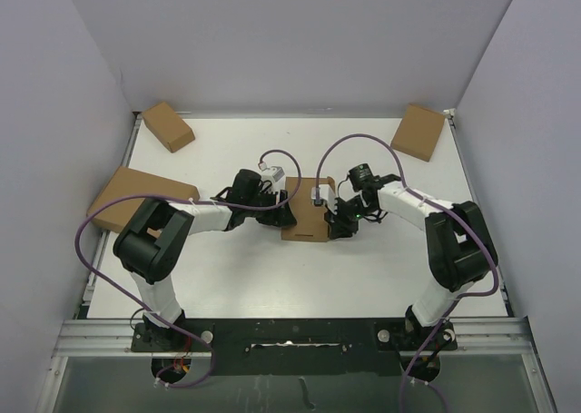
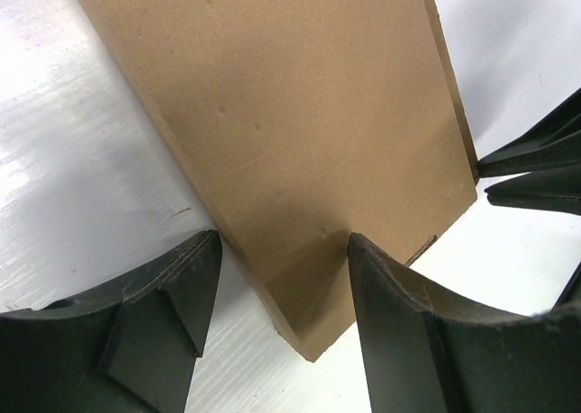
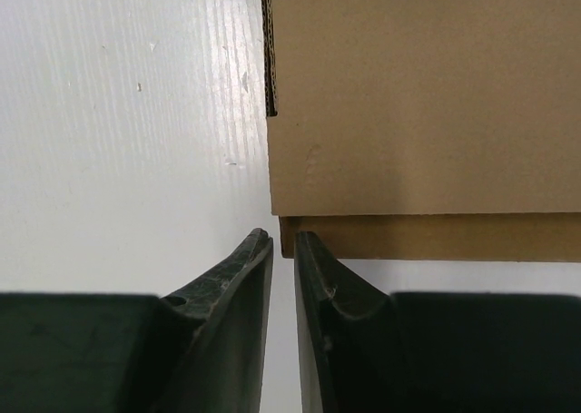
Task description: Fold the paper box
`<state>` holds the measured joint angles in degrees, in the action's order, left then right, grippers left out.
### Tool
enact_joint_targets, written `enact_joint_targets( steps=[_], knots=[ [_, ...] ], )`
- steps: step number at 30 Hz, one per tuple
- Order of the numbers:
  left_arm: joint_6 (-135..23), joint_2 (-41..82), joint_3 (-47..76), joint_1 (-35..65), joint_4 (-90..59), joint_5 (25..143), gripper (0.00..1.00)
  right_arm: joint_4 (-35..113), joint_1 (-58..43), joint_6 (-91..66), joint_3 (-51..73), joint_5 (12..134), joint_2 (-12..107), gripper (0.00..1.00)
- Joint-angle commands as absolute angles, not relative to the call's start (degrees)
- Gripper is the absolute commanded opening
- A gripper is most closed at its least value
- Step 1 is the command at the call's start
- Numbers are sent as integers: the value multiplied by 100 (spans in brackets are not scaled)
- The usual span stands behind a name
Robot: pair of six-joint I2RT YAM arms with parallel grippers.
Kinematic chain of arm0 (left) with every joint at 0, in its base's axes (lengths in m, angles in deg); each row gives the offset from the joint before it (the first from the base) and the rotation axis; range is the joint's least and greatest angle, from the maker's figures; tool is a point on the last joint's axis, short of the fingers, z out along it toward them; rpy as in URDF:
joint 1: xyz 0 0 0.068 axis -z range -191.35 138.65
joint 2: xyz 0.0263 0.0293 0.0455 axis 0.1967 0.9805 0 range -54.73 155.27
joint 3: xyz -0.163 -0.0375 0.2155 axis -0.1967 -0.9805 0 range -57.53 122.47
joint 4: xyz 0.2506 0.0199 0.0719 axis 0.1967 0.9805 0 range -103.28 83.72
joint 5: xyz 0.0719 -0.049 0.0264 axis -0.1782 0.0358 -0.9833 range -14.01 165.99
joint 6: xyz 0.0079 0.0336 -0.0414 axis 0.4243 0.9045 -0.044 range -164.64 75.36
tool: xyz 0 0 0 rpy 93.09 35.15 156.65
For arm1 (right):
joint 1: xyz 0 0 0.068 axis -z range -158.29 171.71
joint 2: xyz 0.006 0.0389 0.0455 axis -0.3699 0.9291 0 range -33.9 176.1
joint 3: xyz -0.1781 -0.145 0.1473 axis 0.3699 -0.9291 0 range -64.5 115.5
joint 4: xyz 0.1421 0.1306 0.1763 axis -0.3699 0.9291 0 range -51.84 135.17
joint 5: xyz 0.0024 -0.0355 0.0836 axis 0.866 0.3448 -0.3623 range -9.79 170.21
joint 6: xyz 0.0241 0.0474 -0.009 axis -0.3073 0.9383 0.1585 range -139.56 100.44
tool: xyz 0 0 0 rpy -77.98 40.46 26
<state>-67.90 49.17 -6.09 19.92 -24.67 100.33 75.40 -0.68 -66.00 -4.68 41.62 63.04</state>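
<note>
Left fingers [image 2: 154,331] flank the paper box [image 2: 300,141], mostly cropped.

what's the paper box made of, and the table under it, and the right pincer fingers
Paper box: brown corrugated cardboard, matte; fluted layers show at its cut edge. Table: white, slightly glossy with fine parallel streaks, probably painted or laminated board, cannot tell which. Fingers of the right pincer: dark, dull, faintly textured, likely moulded plastic or rubber.

White table [image 1: 272,277] enclosed by 3 plain pale walls [image 1: 300,41].
</note>
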Motion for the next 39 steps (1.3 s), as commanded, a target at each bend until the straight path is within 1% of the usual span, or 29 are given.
enact_joint_targets(
  steps=[1, 5, 8, 11, 13, 25, 31, 39],
  knots=[
    [-6758, 5055, -344, 1950, -2608, 10148, 56, 7660, 2, -6704, -223, 3879, 5950, 18],
    [-6749, 5074, -322, 1949, -2589, 10148, 56, 7594, 223, -6501, -205, 3698, 5884, 18],
    [-6740, 5093, -312, 1950, -2584, 10155, 56, 7449, 461, -6213, -210, 3755, 5897, 12],
    [-6710, 5124, -285, 1950, -2558, 10159, 56, 7272, 697, -5854, -206, 3977, 6050, 3],
    [-6682, 5133, -241, 1948, -2520, 10165, 56, 7228, 786, -5679, -174, 4141, 6214, 0],
    [-6592, 5287, -98, 1949, -2420, 10228, 56, 7449, 459, -5481, 62, 4402, 7009, 0],
    [-6567, 5325, -67, 1957, -2437, 10307, 56, 7398, 188, -5463, 14, 4133, 6952, 0],
    [-6373, 5320, -82, 2112, -2492, 10550, 56, 7235, -204, -5401, -51, 4099, 6814, 0]
  ],
)
